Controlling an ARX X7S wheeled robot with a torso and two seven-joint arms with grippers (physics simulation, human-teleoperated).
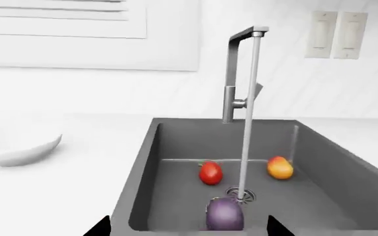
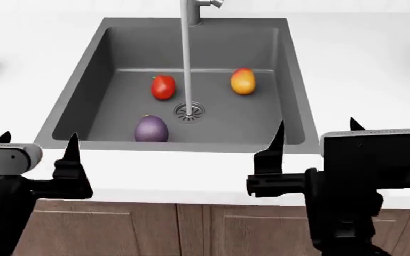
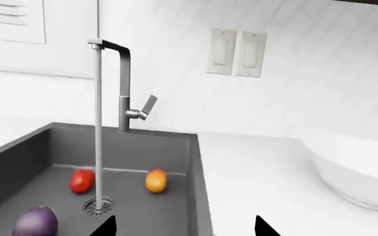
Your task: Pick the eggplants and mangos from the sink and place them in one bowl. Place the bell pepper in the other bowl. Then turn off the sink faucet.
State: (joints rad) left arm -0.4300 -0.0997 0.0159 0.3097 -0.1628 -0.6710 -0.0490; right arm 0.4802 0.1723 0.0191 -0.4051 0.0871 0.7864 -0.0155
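The dark-grey sink (image 2: pixel 262 121) holds a purple eggplant (image 2: pixel 151 129) near its front wall, a red bell pepper (image 2: pixel 163 87) left of the drain and an orange-yellow mango (image 2: pixel 243 81) to the right. Water runs from the silver faucet (image 2: pixel 190 10) onto the drain. One white bowl (image 1: pixel 18 145) sits on the counter left of the sink, and the other bowl (image 3: pixel 356 169) sits to the right. My left gripper (image 2: pixel 38 140) hangs open and empty before the sink's front left corner. Open and empty too, my right gripper (image 2: pixel 317 125) hovers at the front right corner.
White countertop (image 2: pixel 354 74) surrounds the sink. Behind it are a white tiled wall with two light switches (image 3: pixel 236 53) and a window frame (image 1: pixel 64 24). Wooden cabinet fronts (image 2: pixel 190 229) lie below the counter edge. The faucet's lever handle (image 3: pixel 149 104) is angled up.
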